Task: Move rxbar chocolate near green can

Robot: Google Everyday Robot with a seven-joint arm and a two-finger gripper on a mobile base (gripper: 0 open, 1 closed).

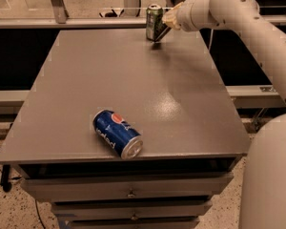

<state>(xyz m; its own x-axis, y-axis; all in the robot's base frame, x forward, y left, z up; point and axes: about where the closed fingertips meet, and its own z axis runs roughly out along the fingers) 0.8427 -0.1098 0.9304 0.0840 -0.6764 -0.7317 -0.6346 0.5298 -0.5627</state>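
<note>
The green can [153,21] stands upright at the far edge of the grey table [86,70]. My gripper [166,26] is right beside it on its right, at the end of the white arm that comes in from the upper right. It is starting to open on the rxbar chocolate [160,33], a dark flat bar that hangs tilted from the fingers, its lower end just above the tabletop and next to the can.
A blue Pepsi can [117,133] lies on its side near the table's front edge. Drawers [128,193] sit below the tabletop. A railing and floor lie behind the table. My arm's white body fills the right side.
</note>
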